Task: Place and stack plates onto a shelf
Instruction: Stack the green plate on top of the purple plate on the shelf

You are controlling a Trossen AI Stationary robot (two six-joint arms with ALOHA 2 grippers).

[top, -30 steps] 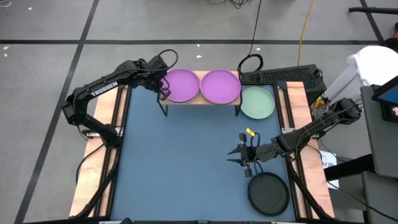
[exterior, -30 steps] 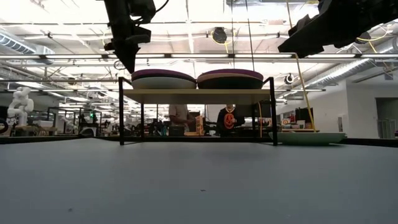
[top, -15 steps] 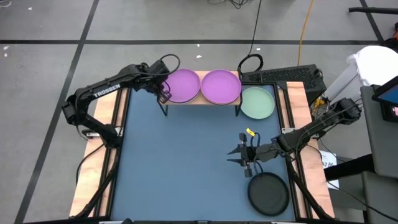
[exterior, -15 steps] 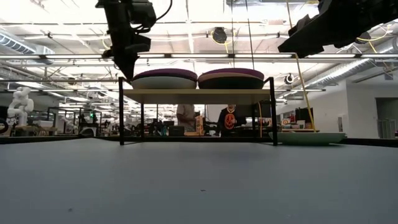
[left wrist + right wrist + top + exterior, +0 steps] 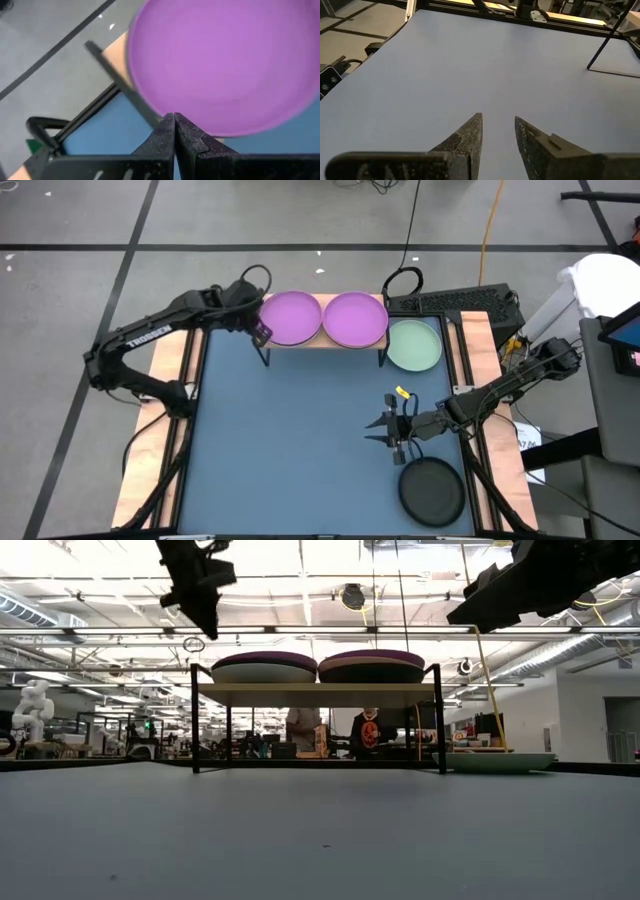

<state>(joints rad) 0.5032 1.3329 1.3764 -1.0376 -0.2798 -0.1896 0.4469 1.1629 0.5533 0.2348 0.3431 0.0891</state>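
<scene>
Two purple plates sit side by side on the shelf [image 5: 325, 338]: the left purple plate [image 5: 291, 317] and the right purple plate [image 5: 355, 319]. I see my left end effector [image 5: 262, 332] pinched fully together and empty, raised just off the shelf's left end. My right end effector [image 5: 385, 430] hovers over the bench [image 5: 290, 450], partly parted, holding nothing. The mint green plate [image 5: 414, 345] and a dark charcoal plate [image 5: 432, 491] lie on the bench. Only the low view shows people [image 5: 303, 730] beyond the shelf.
</scene>
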